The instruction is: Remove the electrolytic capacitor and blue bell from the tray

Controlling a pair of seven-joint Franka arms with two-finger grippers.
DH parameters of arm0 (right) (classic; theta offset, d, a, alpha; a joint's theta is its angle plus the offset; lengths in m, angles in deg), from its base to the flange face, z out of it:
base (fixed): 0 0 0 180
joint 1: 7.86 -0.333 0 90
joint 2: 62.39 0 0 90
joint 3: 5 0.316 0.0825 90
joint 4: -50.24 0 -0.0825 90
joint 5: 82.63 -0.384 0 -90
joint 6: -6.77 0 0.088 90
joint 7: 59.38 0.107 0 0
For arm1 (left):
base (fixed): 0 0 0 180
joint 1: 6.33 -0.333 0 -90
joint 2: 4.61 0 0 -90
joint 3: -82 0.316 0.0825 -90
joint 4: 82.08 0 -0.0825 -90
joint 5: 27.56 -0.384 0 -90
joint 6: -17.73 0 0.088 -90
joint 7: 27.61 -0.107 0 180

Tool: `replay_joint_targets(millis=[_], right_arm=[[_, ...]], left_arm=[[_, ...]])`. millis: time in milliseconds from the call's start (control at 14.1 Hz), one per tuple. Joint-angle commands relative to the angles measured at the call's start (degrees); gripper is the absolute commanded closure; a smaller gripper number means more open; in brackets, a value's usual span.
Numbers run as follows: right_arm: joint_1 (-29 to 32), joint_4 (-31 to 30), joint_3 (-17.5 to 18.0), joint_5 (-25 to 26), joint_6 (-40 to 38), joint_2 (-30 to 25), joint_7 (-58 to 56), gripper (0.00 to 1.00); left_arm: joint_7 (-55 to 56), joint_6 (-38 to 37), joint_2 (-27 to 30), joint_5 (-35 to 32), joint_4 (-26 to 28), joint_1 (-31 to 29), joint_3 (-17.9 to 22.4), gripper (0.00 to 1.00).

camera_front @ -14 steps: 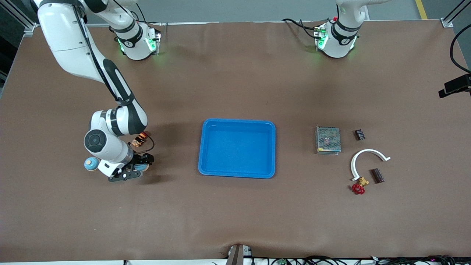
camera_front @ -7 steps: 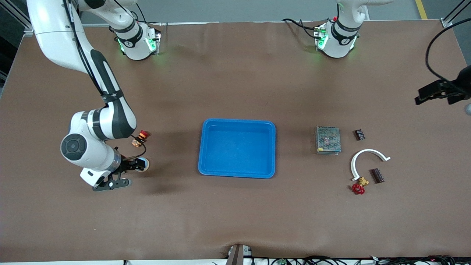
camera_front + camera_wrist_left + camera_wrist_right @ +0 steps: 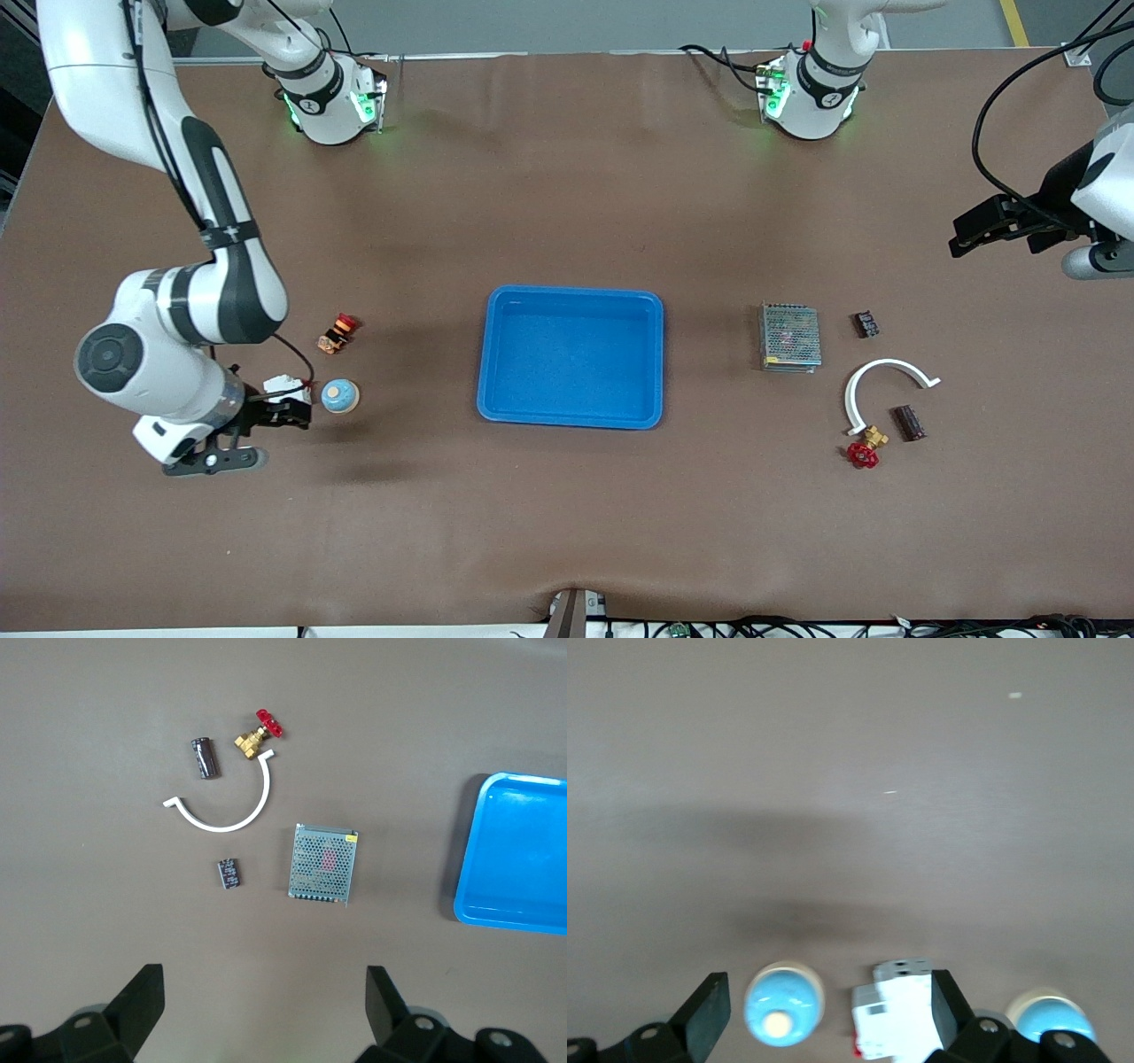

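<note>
The bell [image 3: 339, 395] is a light-blue dome on the table toward the right arm's end; it also lies between the finger lines in the right wrist view [image 3: 782, 1004]. My right gripper [image 3: 248, 436] [image 3: 828, 985] hangs open and empty just off the bell, over a white breaker block [image 3: 285, 387] [image 3: 895, 1019]. The capacitor [image 3: 909, 422] [image 3: 205, 757] is a dark cylinder lying toward the left arm's end. My left gripper [image 3: 1010, 229] [image 3: 264, 973] is open and empty, high over bare table, well short of the capacitor. The blue tray [image 3: 573, 292] is empty.
A second blue dome [image 3: 1050, 1019] shows by the right finger. A red-orange button [image 3: 337, 332] lies near the bell. Around the capacitor are a white curved piece [image 3: 886, 385], a brass valve with red handle [image 3: 864, 450], a mesh power supply [image 3: 789, 336] and a small black part [image 3: 866, 323].
My right arm has drawn back toward its end of the table, uncovering the bell and the breaker. My left gripper has come in from the table's edge. Both stay open.
</note>
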Motion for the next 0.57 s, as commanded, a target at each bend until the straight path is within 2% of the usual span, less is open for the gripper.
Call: replay_joint_targets(millis=[0,212,354,496], right_arm=[[3.7,0.0,1.0,0.7,-2.3,-2.4,-0.2,0.00],[6.5,0.0,1.1,0.5,-4.7,-4.1,-2.2,0.00],[6.2,0.0,1.1,0.4,-6.1,-7.3,-1.7,0.00],[5.9,0.0,1.1,0.4,-11.0,-10.8,-1.4,0.00]], left_arm=[[-0.9,0.5,2.2,0.3,2.0,-0.6,-0.4,0.00],[-0.9,0.9,3.5,0.3,3.9,-0.5,-0.5,0.00],[-2.1,3.3,5.6,0.2,6.7,-1.0,-0.4,0.00],[-3.3,4.2,5.7,0.3,6.3,-1.1,-0.1,0.00]])
